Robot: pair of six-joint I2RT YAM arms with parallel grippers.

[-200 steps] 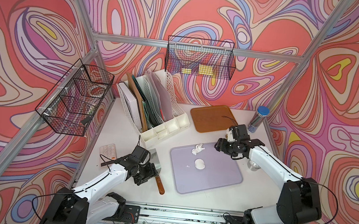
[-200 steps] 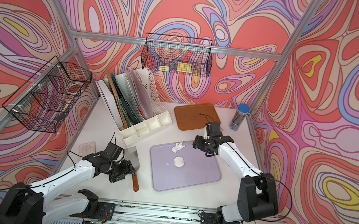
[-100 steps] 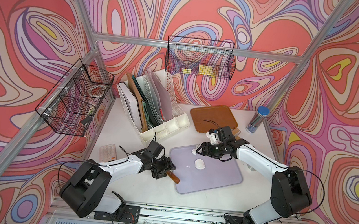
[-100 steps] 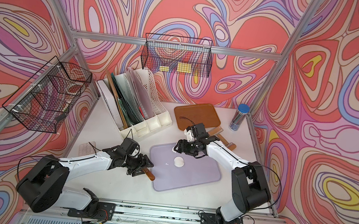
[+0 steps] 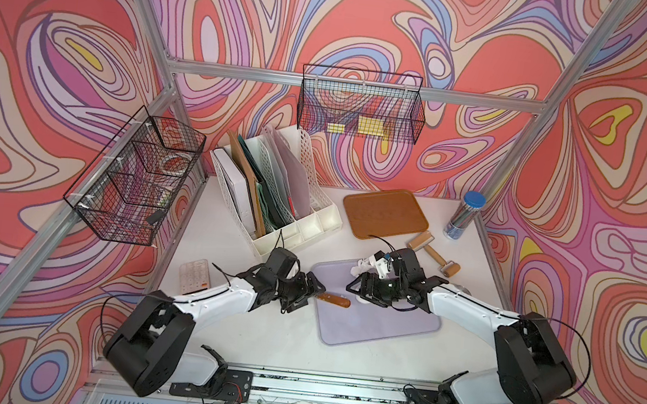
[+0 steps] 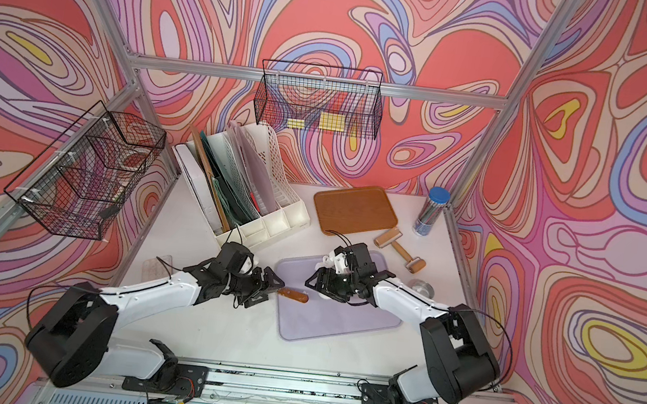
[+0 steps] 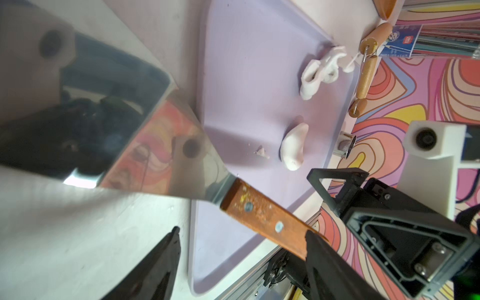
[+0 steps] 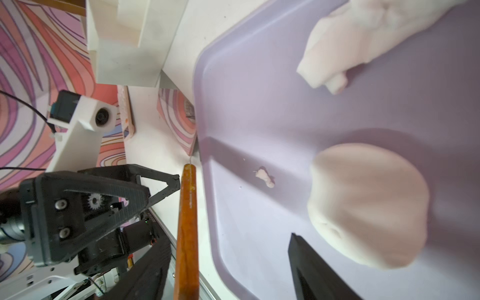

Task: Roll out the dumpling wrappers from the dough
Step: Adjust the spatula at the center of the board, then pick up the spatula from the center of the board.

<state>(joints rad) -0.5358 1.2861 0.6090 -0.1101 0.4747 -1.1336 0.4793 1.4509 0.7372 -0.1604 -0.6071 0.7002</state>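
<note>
Wrapper round and pale on mat, just outside the tip of one finger of right gripper, not between the jaws; contact with that finger impossible to tell. Right jaws spread wide, pinching nothing, low over the mat. Crumb of dough ahead of the right fingertips, apart from the wrapper. Scrap, ragged and white, farther ahead of the same jaws, well apart from the wrapper. Left jaws spread too: in the left wrist view, left gripper with scraper between its fingers, wooden handle against one finger and well clear of the other, so no pinch visible. Steel blade back toward the left palm, over bare table. Handle out past the left fingertips, across the mat's rim. In the right wrist view, its end in between the right fingers, nearer the one away from the wrapper; contact there unclear. In both top views, the two grippers tip to tip over the mat's corner, handle between them, wrapper mostly hidden under the right one. Roller and ring cutter off the mat, behind the right gripper, away from both pairs of jaws.
</note>
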